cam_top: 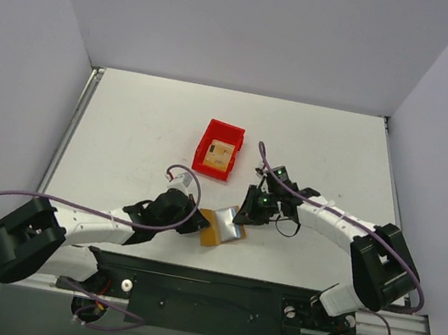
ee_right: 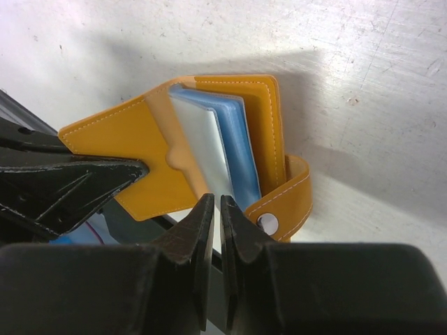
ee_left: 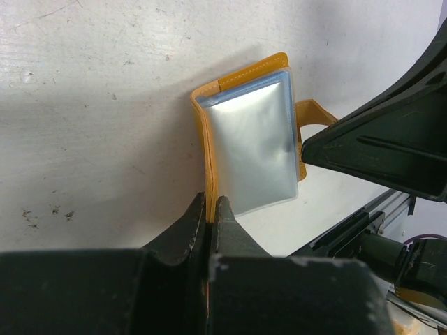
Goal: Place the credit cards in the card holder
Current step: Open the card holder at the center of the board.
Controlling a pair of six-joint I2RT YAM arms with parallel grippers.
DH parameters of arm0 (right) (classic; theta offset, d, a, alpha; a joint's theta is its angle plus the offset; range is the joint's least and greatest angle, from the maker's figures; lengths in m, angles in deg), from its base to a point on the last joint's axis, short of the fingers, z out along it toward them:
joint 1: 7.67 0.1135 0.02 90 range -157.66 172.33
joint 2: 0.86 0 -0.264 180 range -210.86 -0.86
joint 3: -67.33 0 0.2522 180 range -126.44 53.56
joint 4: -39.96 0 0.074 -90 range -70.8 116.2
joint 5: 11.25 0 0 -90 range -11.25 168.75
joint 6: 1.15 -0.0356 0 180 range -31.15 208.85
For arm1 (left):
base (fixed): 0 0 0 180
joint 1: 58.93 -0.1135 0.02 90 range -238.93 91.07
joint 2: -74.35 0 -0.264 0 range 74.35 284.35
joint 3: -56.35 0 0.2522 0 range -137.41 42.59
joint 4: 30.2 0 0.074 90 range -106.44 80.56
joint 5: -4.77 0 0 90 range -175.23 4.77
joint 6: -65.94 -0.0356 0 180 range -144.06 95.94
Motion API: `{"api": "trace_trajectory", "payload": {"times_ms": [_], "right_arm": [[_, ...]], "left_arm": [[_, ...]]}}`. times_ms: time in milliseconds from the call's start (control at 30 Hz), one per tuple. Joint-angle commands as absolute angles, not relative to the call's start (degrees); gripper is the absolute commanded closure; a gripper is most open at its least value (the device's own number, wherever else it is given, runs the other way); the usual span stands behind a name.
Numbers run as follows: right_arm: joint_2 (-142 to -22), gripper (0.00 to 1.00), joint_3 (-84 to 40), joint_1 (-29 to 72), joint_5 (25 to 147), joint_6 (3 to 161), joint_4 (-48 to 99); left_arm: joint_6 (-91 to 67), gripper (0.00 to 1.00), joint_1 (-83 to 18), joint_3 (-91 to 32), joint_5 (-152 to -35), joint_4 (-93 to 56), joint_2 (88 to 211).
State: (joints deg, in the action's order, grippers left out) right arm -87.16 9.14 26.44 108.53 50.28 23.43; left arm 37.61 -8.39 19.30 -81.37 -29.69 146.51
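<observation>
The left fingers (ee_left: 187, 241) are clamping the card holder (ee_left: 241, 73) by its orange cover. The right fingers (ee_right: 194, 234) are pinching a clear sleeve (ee_right: 195, 132) just ahead of them. Well beyond, a card (cam_top: 220, 154) is lying in the red bin (cam_top: 227, 127), so loading probably hasn't begun.

No text readable on the card holder (ee_right: 133, 150); none elsewhere.

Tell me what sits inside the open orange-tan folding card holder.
Inside the orange-tan folding card holder lies a stack of clear, blue-tinted plastic sleeves. The front sleeve looks empty; whatever sits in the sleeves behind it is covered.
</observation>
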Motion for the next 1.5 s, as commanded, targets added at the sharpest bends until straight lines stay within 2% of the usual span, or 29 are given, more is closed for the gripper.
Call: {"api": "trace_trajectory", "payload": {"times_ms": [0, 267, 633, 1233, 1467], "right_arm": [[-88.57, 0.95, 8.04, 27.23, 107.23, 51.67, 22.07], [-90.95, 0.96, 6.90, 29.07, 104.25, 52.72, 20.49], [-88.76, 0.86, 6.72, 29.87, 99.06, 53.95, 18.82], [-88.23, 0.85, 6.45, 29.86, 96.33, 54.92, 16.97], [-89.45, 0.85, 6.45, 30.21, 98.78, 55.27, 18.19]], "left_arm": [[36.41, 1.00, -8.22, 17.19, -81.71, -32.35, 147.21], [36.23, 1.00, -8.22, 17.27, -82.06, -32.87, 148.09], [35.01, 1.00, -8.31, 16.83, -82.77, -33.75, 149.85], [34.56, 1.00, -8.31, 16.48, -83.38, -34.46, 150.99], [34.21, 1.00, -8.31, 16.04, -84.17, -35.33, 152.30]]}}
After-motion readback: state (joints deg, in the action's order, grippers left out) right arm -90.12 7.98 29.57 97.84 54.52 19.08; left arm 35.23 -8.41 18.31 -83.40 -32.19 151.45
